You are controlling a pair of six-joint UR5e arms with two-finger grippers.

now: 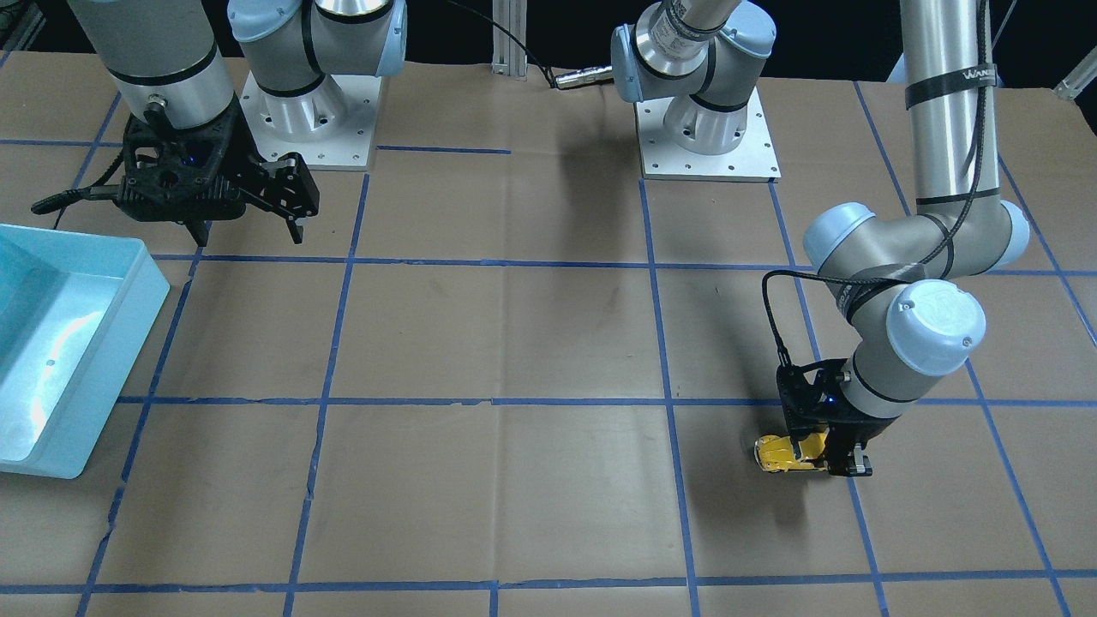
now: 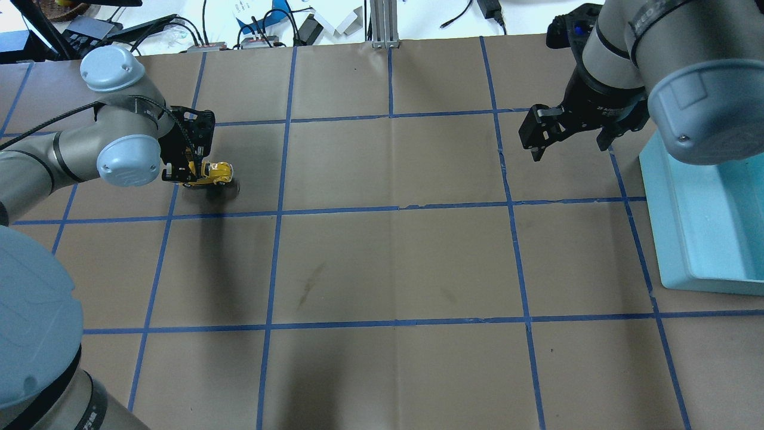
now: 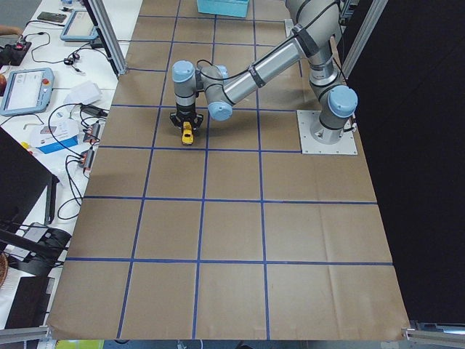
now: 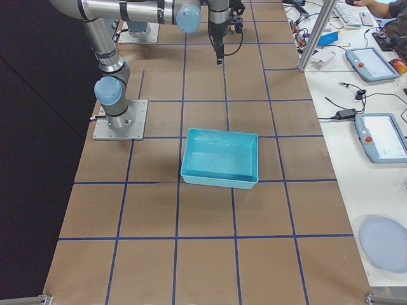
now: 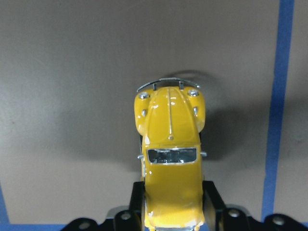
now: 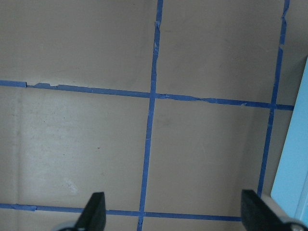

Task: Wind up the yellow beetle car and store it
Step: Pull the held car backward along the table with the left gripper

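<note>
- The left gripper (image 2: 186, 169) clamps the rear flanks of the yellow beetle car (image 5: 171, 125), low at the desk's (image 2: 388, 263) left side. Whether its wheels touch is unclear.
- Risk: held only at the tail, the glossy body may pivot or slip during pull-back winding.
- The right gripper (image 6: 175, 214) hangs spread and empty beside the light-blue bin (image 2: 662, 239) — well apart from the car, so a long carry.

teal bin (image 4: 219, 178): centre, open side up | right claw (image 4: 218, 56): far end, near bin
</note>
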